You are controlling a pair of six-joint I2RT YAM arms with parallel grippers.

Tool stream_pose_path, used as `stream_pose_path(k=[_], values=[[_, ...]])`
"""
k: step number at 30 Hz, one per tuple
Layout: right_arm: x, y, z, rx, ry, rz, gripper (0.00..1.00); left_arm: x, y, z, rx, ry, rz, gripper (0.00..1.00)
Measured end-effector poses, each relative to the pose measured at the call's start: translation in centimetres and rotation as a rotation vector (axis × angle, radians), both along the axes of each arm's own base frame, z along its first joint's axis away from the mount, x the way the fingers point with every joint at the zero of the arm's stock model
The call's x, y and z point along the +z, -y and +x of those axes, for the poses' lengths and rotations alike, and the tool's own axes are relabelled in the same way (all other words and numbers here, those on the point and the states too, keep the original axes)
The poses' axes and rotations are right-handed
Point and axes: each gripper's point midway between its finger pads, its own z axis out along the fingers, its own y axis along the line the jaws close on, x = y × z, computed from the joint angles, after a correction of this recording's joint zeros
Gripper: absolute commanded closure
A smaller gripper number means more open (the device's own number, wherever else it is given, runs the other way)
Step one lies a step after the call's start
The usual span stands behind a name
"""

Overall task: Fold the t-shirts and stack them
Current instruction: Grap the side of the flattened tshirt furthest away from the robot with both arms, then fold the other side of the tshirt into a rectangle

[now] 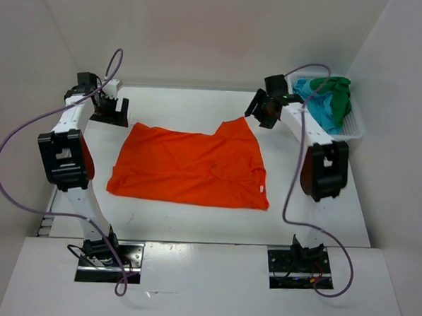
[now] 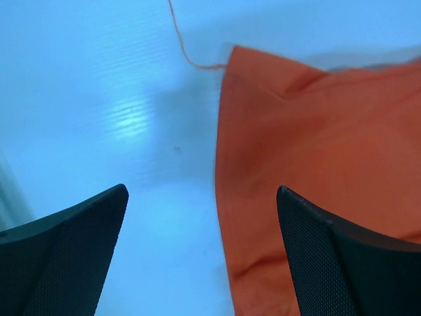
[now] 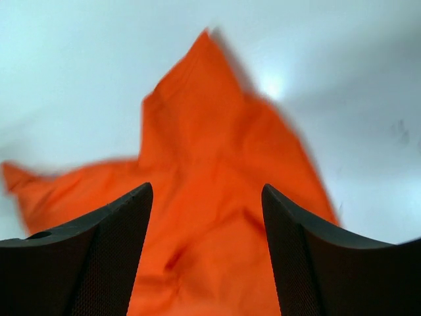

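Orange shirt [image 1: 193, 168]: lying on the middle of the surface [image 1: 194, 217], already folded in half lengthwise.
Long axis: runs from the left edge toward the right edge.
Pointing: a pointed flap, probably a sleeve, sticks out at the far right corner. This suggests the neck end faces the right edge, but the collar itself cannot be made out.
Left tool [image 1: 111, 110]: wide open and empty, over bare surface just off the shirt's far left corner.
Right tool [image 1: 267, 108]: jaws apart, nothing clamped, hovering above the pointed flap.
Nearer arm: neither; each tool stands at its own far corner, so the shirt stretches between them and toward the near edge.
Other shirts: green shirt [image 1: 335, 85] and turquoise shirt [image 1: 327, 107] bundled in the basket [image 1: 354, 130] at the far right corner, well apart.
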Motion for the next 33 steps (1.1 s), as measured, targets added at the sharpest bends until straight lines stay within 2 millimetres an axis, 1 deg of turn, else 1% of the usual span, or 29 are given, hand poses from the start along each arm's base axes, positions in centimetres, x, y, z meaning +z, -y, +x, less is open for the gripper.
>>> stream_pose_path(k=[1,2,4,6,7,8,9,12,13,14,15,17,20,21,24,25,27,28,29,30,32,33], values=[[-1.3,-0.2,1.7,0.012,-0.01,-0.024,0.28,-1.1,-0.1,1.0,0.01,-0.011,-0.007,0.0],[-3.0,-0.4,3.4,0.026,-0.025,-0.048,0.26,-2.4,0.0,1.7,0.016,-0.031,-0.013,0.0],[-6.7,-0.5,6.1,0.044,-0.058,-0.093,0.26,-5.0,0.7,2.5,0.02,-0.074,-0.027,0.0],[-9.9,-0.6,7.7,0.068,-0.094,-0.127,0.26,-6.6,1.7,2.8,0.009,-0.104,-0.035,0.0],[-11.3,-0.7,8.4,0.078,-0.113,-0.143,0.26,-7.2,2.4,3.1,0.006,-0.115,-0.043,0.0],[-12.2,-0.8,9.1,0.089,-0.119,-0.155,0.26,-7.5,2.8,3.5,0.001,-0.116,-0.046,0.0],[-12.8,-0.9,9.8,0.099,-0.126,-0.167,0.26,-7.6,3.2,4.0,-0.005,-0.111,-0.048,0.0],[-11.1,-1.8,13.1,0.117,-0.042,-0.178,0.28,-8.0,4.6,5.6,-0.021,-0.092,-0.065,0.0],[-10.7,-2.0,13.7,0.12,-0.02,-0.179,0.28,-8.1,5.0,6.1,-0.027,-0.086,-0.068,0.0],[-10.6,-2.2,13.9,0.123,-0.014,-0.179,0.29,-8.4,5.2,6.5,-0.029,-0.086,-0.069,0.0],[-10.7,-2.3,13.8,0.127,-0.019,-0.181,0.29,-8.9,5.5,6.8,-0.028,-0.091,-0.07,0.02],[-11.2,-2.4,13.2,0.137,-0.045,-0.189,0.29,-9.8,5.8,6.8,-0.025,-0.109,-0.07,0.06],[-12.4,-2.9,12.0,0.163,-0.092,-0.209,0.29,-9.9,6.1,6.9,-0.027,-0.109,-0.065,0.12],[-12.8,-3.1,11.5,0.172,-0.107,-0.217,0.29,-10.0,6.1,6.9,-0.027,-0.112,-0.062,0.18],[-13.2,-3.8,10.7,0.199,-0.123,-0.24,0.32,-10.1,6.1,6.9,-0.023,-0.115,-0.061,0.28],[-13.2,-3.9,10.6,0.205,-0.124,-0.244,0.33,-10.1,6.1,6.9,-0.023,-0.115,-0.061,0.36],[-13.3,-4.2,10.2,0.219,-0.13,-0.249,0.43,-10.2,6.3,6.9,-0.028,-0.116,-0.067,0.46],[-13.4,-4.3,10.0,0.226,-0.133,-0.249,0.5,-10.2,6.3,6.9,-0.032,-0.116,-0.071,0.54],[-13.5,-4.3,9.9,0.23,-0.135,-0.251,0.59,-10.2,6.4,6.9,-0.032,-0.116,-0.075,0.73],[-13.5,-4.4,9.8,0.232,-0.14,-0.248,0.79,-10.3,6.4,6.8,-0.03,-0.12,-0.08,0.81],[-13.7,-4.5,9.6,0.243,-0.145,-0.24,0.97,-10.4,6.4,6.8,-0.035,-0.122,-0.079,0.93],[-13.8,-4.5,9.5,0.242,-0.151,-0.238,1.0,-10.6,6.5,6.6,-0.037,-0.125,-0.079,1.0]])
